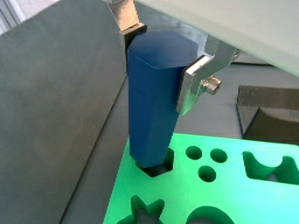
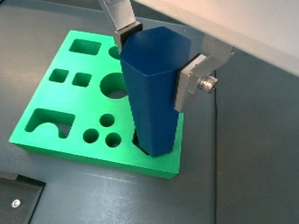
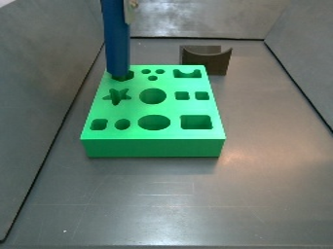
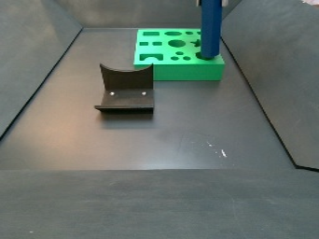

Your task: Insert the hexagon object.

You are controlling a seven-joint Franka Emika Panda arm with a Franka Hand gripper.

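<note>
The hexagon object [image 1: 152, 105] is a tall blue faceted bar, upright in both wrist views [image 2: 152, 101]. My gripper [image 1: 160, 57] is shut on its upper part, with one silver finger [image 1: 193, 83] on each side; it also shows in a wrist view [image 2: 156, 57]. The bar's lower end sits at a hole in a corner of the green block [image 1: 222, 188], which has several shaped holes [image 2: 70, 96]. In the side views the bar [image 3: 115, 39] stands on a corner of the block [image 3: 156, 131] and runs out of frame [image 4: 212, 28]. The gripper is mostly out of view there.
The dark fixture [image 4: 125, 91] with a curved notch stands on the floor apart from the green block [image 4: 169, 56]. It also shows in a side view [image 3: 204, 58] and a wrist view [image 1: 268, 109]. Dark walls enclose the floor.
</note>
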